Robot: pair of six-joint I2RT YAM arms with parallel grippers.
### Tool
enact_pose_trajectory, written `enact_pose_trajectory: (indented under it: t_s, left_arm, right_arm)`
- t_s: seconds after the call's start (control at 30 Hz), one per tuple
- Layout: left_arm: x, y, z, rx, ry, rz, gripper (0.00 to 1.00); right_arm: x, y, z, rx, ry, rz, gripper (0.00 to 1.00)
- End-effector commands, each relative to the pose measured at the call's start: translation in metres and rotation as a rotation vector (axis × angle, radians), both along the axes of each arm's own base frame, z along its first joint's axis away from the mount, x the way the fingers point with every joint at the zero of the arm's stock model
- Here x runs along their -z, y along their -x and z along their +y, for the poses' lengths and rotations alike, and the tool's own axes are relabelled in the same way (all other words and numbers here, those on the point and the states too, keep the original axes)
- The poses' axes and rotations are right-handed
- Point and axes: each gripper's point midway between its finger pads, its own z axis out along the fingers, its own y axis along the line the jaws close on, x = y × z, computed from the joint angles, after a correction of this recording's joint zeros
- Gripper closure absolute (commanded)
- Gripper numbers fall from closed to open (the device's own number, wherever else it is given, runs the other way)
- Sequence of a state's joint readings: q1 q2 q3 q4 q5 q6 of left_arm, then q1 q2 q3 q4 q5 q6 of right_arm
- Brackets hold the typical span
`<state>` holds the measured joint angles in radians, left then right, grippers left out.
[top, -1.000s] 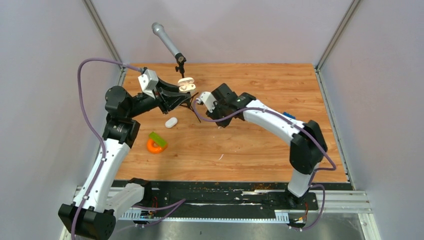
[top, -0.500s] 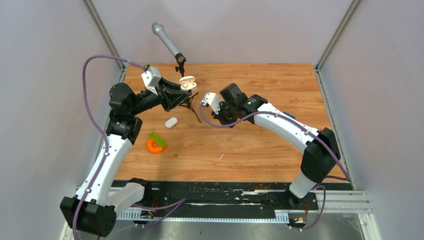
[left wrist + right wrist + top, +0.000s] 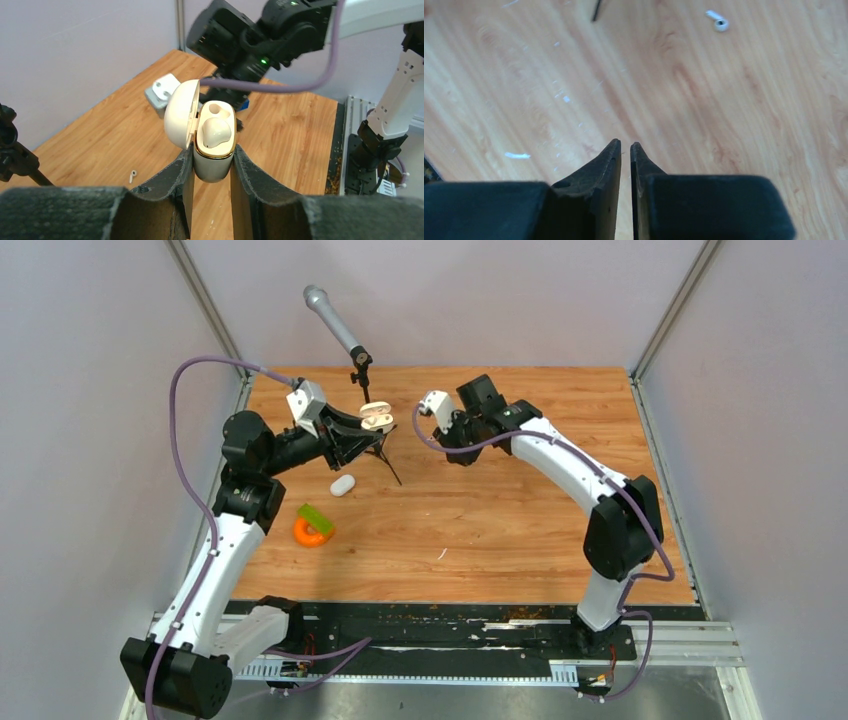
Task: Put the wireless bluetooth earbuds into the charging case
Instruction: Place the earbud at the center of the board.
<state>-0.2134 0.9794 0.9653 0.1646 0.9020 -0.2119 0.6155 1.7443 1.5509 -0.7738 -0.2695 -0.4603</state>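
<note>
Over the last second my right pincer (image 3: pixel 625 146) has pulled back from just beside the charging case (image 3: pixel 212 167) and swung toward the far side of the table (image 3: pixel 749 125). Its fingers are drawn together to a thin slit with nothing between them. My left pincer (image 3: pixel 212 149) has barely shifted and still grips the case by its lower body, held up off the table with the lid (image 3: pixel 179 120) hinged open.

In the left wrist view 1 earbud (image 3: pixel 216 132) sits in the nearer well, while the other well (image 3: pixel 220 107) is bare. So I judge the task half done: the right pincer retreated empty after that placement.

The second earbud (image 3: pixel 719 22) lies loose on the table, ahead of my right fingertips and near a leg of the microphone stand (image 3: pixel 340 330). That is likely my next target, and I must open before coming down on it.
</note>
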Motion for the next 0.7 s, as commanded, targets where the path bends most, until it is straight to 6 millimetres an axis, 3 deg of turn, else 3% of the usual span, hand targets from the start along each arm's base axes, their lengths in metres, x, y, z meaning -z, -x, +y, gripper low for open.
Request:
enact_pose_trajectory:
  t_s: [0.0, 0.1, 0.27, 0.43, 0.67]
  left_arm:
    - [-0.011, 0.003, 0.004, -0.015, -0.019, -0.059, 0.96]
    - [-0.009, 0.004, 0.005, -0.017, -0.042, -0.06, 0.96]
    - [-0.005, 0.009, 0.008, -0.015, -0.089, -0.072, 0.96]
    - [0.001, 0.011, 0.011, -0.023, -0.123, -0.047, 0.96]
    - [0.004, 0.012, 0.013, -0.028, -0.16, -0.045, 0.96]
  right_arm:
    - [0.002, -0.055, 0.006, 0.118, -0.08, 0.012, 0.84]
    - [0.031, -0.092, 0.012, 0.27, -0.119, 0.083, 0.81]
    - [0.049, -0.135, 0.04, 0.416, -0.194, 0.16, 0.61]
    - [0.073, -0.164, 0.055, 0.518, -0.245, 0.206, 0.61]
    - [0.1, -0.184, 0.048, 0.597, -0.19, 0.155, 0.65]
